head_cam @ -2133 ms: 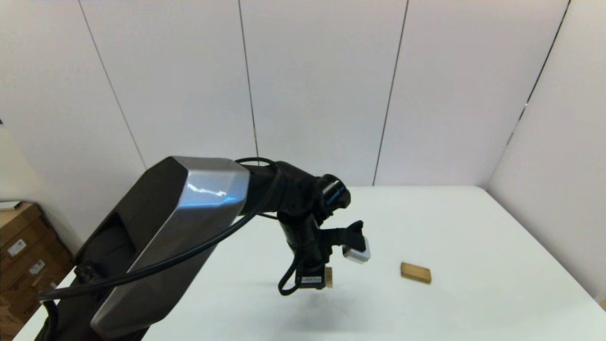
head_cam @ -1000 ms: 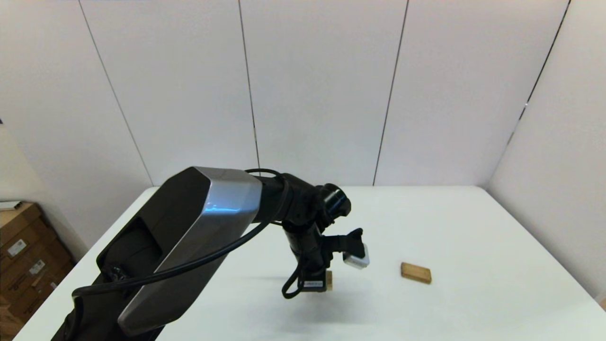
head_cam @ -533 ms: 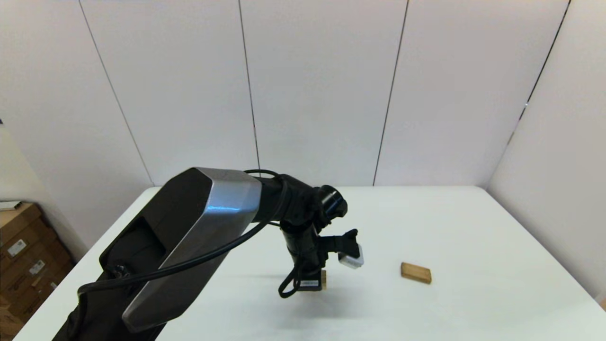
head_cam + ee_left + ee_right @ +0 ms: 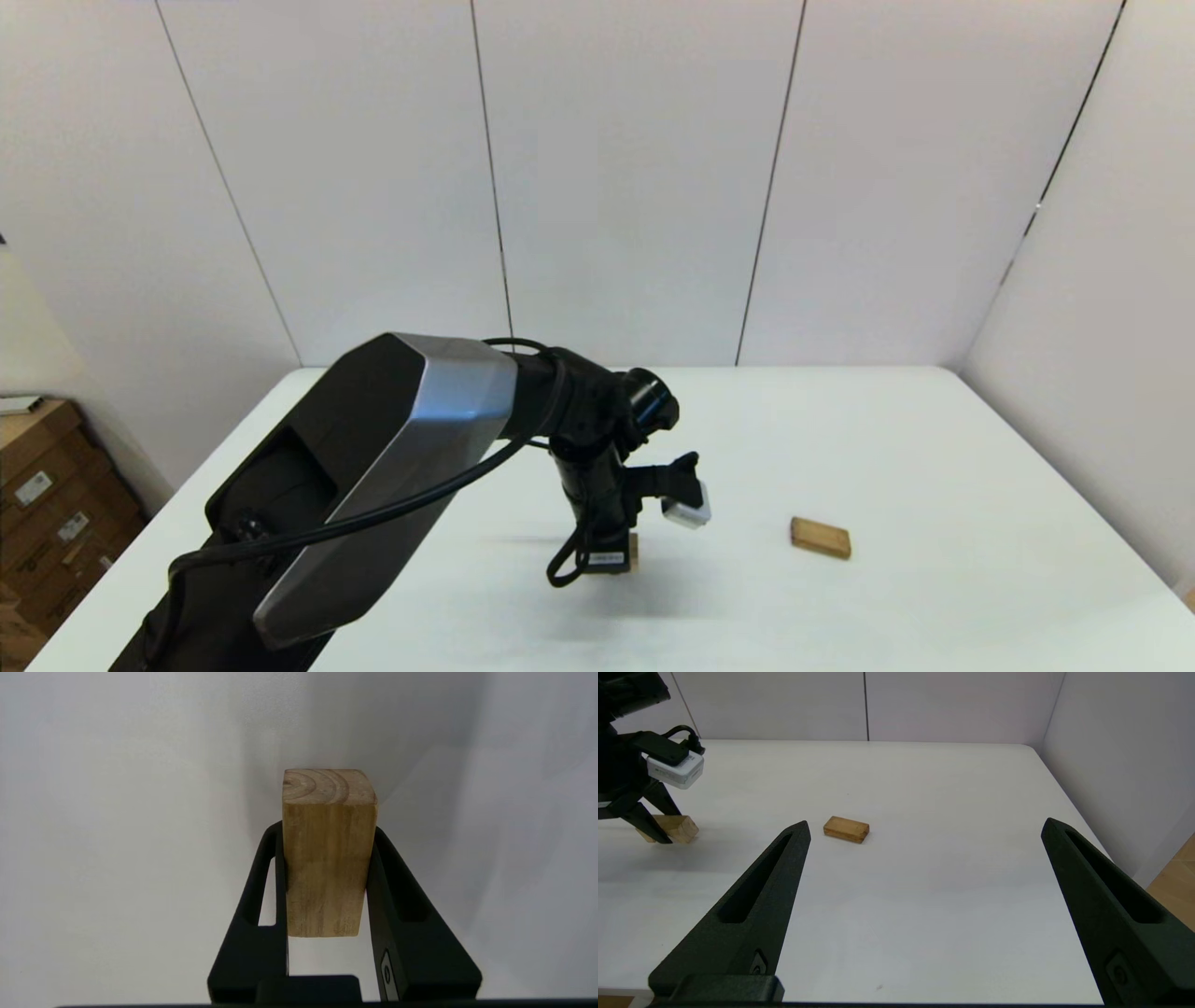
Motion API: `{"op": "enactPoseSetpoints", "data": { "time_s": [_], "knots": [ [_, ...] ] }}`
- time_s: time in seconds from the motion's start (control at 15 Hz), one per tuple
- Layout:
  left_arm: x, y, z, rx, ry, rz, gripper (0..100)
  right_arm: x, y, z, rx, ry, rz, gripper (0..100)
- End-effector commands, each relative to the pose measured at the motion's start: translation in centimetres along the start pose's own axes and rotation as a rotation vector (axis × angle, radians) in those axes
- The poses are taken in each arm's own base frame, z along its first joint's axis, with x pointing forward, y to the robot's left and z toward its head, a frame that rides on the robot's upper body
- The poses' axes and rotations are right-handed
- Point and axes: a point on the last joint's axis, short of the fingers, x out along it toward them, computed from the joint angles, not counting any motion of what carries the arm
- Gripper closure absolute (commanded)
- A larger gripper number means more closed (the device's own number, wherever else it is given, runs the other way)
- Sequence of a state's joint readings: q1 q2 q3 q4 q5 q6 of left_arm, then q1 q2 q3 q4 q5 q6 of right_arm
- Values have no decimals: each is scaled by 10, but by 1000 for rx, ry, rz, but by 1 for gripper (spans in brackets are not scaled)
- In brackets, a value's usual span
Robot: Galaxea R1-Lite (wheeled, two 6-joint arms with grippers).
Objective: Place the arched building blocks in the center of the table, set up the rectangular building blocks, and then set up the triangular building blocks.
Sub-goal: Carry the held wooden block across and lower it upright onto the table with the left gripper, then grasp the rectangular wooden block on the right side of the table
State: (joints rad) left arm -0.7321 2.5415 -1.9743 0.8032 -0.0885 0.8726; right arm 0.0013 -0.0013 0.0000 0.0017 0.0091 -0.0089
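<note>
The block (image 4: 327,854) I have in the left hand (image 4: 327,877) is light solid wood, stiff and smooth-sided. Whether it is the arched block I cannot tell; no cut-out shows. Both fingers (image 4: 261,914) are clamped on its long side faces, with one end grain face pointing sideways. I judge it light and unlikely to crush, though smooth wood could slip if the squeeze eases. It hangs low over the middle of the worktop. The rectangular block (image 4: 821,539) lies flat well to its right. My right hand (image 4: 924,914) hovers spread wide and empty, near that side. No containers are present.
</note>
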Motion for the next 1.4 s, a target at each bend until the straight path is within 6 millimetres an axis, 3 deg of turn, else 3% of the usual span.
{"op": "enactPoseSetpoints", "data": {
  "time_s": [0.07,0.33,0.4,0.8,1.27,1.4],
  "knots": [
    [2,0,-1,2,6,-8,100,0,0,0,0,3,0,0],
    [4,0,-2,2,9,-9,100,0,0,0,0,3,0,0],
    [4,0,-1,2,7,-7,0,0,0,0,0,3,0,0],
    [5,2,-2,-1,4,-4,0,0,0,0,0,1,0,0],
    [-19,6,-5,-14,-24,33,0,0,0,0,0,3,0,0],
    [-35,10,-8,-29,-48,54,0,0,0,0,0,1,0,0]
  ]
}}
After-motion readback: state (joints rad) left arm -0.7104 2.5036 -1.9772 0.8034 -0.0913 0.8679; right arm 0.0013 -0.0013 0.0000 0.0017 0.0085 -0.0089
